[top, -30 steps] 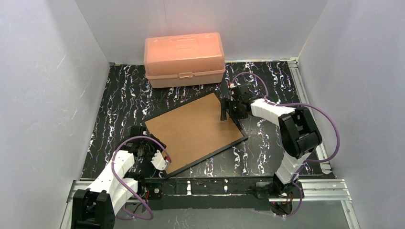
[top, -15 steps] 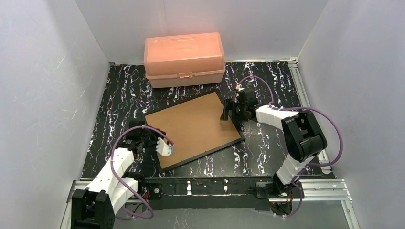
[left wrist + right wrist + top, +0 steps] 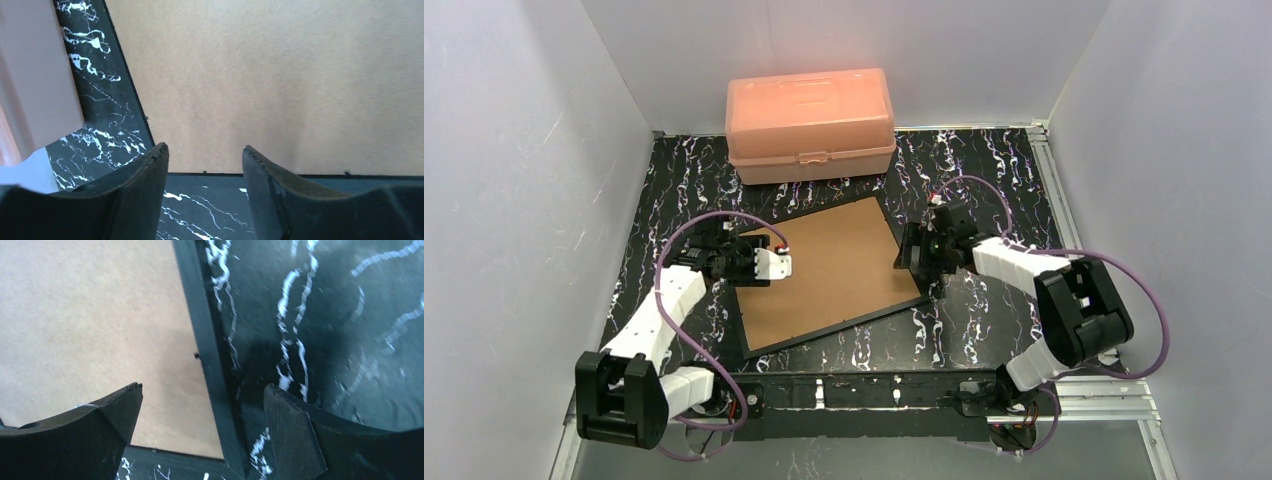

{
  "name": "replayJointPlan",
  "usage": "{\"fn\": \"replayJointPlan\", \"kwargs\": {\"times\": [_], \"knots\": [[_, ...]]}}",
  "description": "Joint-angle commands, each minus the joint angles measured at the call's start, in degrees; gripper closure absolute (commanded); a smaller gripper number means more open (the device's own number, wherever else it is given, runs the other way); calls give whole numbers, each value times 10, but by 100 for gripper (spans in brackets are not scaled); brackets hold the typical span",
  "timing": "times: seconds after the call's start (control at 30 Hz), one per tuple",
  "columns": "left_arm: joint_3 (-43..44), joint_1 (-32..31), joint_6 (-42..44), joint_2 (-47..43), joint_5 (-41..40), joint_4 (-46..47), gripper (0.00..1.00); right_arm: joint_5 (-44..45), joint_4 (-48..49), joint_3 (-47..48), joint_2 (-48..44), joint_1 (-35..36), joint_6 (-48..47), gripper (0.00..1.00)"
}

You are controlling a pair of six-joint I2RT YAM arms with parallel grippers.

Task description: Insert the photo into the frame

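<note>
Since a second ago the frame point(image 3: 836, 325) has turned slightly on the tabletop point(image 3: 684, 190), and I now read it lying flat near the centre, skewed to the table edges. The brown backing board point(image 3: 824, 265) fills it, face up; whether the photo lies beneath I cannot tell.

The left gripper point(image 3: 205, 152) has travelled from the frame's near-left corner to its left edge, close to the far-left corner. Its jaws stand parted and released, with nothing between them.

The right gripper point(image 3: 202, 390) has come nearer along the right edge. It is spread wide and released, one finger over the board, the other over the tabletop, the black rail between them.

The peach box point(image 3: 811, 122) stands beyond the frame's far corner, apart from it.
</note>
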Motion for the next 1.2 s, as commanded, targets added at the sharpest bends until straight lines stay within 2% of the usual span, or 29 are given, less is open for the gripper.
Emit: {"fn": "replayJointPlan", "kwargs": {"times": [0.0,0.07,0.17,0.27,0.3,0.37,0.43,0.53,0.63,0.73,0.87,1.03,1.17], "knots": [[24,-35,-33,-47,47,-157,43,33,-39,-21,-58,-6,6,2],[27,-66,-83,-37,23,-181,42,34,-48,-27,-84,-4,-7,2],[71,-73,-215,17,14,-198,45,54,-60,-40,-130,22,-29,4],[81,-72,-233,45,18,-216,48,98,-76,-36,-172,101,-89,6],[64,-71,-239,34,12,-180,46,102,-73,-33,-185,138,-124,6],[45,-52,-320,51,-48,-77,44,138,-78,-24,-209,217,-197,8],[147,1,-375,148,-34,-120,45,154,-72,-26,-233,270,-266,11],[298,102,-454,291,-6,-206,51,134,-75,-23,-238,305,-342,14],[345,152,-467,325,17,-222,51,92,-106,10,-197,338,-398,16],[325,175,-463,314,25,-215,51,71,-125,50,-130,394,-448,18],[292,189,-490,323,-23,-211,56,83,-120,104,-31,457,-496,21],[262,208,-486,322,-34,-198,58,70,-99,154,49,479,-531,24],[245,216,-491,317,-7,-175,58,76,-80,170,84,481,-549,32]]}}
